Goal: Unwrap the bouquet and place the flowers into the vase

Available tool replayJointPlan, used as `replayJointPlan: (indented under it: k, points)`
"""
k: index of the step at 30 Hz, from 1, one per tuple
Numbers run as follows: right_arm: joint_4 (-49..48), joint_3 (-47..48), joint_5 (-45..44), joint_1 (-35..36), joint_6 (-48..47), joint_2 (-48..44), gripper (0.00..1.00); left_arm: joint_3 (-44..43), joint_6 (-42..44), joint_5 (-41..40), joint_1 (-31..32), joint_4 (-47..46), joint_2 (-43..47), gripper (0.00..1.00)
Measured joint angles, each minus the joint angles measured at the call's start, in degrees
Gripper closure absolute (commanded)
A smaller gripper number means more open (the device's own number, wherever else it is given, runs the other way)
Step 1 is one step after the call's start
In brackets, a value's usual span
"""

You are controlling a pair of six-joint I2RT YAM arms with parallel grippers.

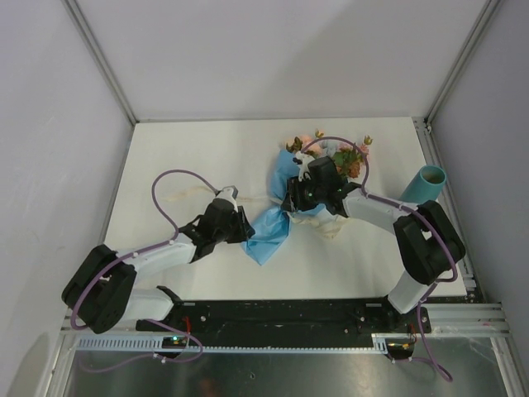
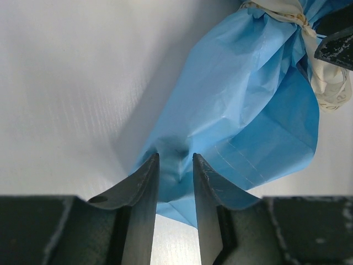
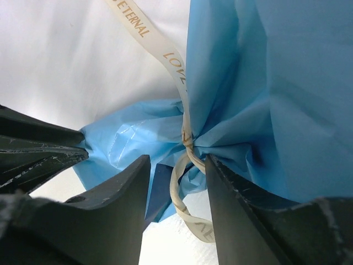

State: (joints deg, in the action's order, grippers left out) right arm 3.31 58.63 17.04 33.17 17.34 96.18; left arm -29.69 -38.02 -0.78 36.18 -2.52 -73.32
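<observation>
The bouquet lies across the table's middle, its flowers pointing to the far side and its blue paper tail toward me. My left gripper is at that tail; in the left wrist view its jaws stand narrow, pinching a creased fold of the paper. My right gripper hovers over the tied waist. Its jaws are open, with a loose loop of cream ribbon hanging between them. The teal vase sits at the right side, apart from both grippers.
A loose end of ribbon trails over the table to the left of the bouquet. The frame's right post and rail run close behind the vase. White walls close in the back and sides.
</observation>
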Motion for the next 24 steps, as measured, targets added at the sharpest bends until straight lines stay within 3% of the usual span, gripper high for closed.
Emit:
replayJointPlan:
  k: [24]
  points:
    - [1.4, 6.4, 14.9, -3.3, -2.6, 8.3, 0.58, 0.2, 0.0, 0.0, 0.1, -0.9, -1.5, 0.65]
